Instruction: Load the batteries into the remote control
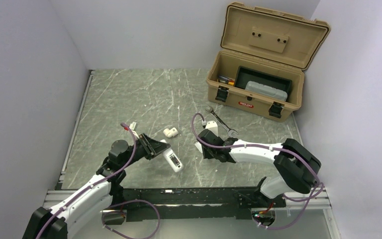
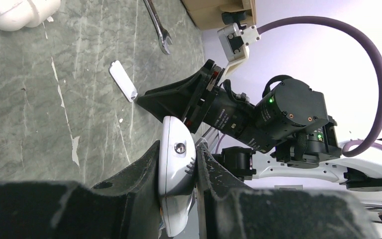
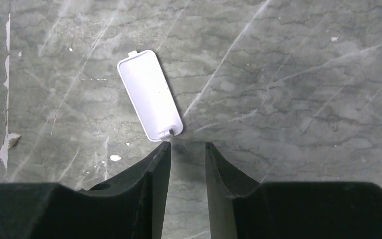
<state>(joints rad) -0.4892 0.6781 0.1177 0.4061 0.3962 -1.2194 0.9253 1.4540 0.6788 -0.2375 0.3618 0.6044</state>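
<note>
The white remote control (image 1: 173,160) is clamped edge-on in my left gripper (image 2: 178,147), held above the table with one end sticking out past the fingers (image 2: 139,174). A small white battery cover (image 3: 150,94) lies inside-up on the table. My right gripper (image 3: 185,145) hangs open just short of the cover's near end, with nothing between its jaws. In the top view the right gripper (image 1: 205,152) sits right of the remote. The left wrist view shows the cover (image 2: 123,80) at the right gripper's tip. The batteries are in the remote's open compartment.
A white pipe fitting (image 1: 170,132) lies behind the remote. A silver wrench (image 1: 221,122) rests past the right gripper. An open tan toolbox (image 1: 258,97) stands at the back right. Walls close off the table on the left, back and right.
</note>
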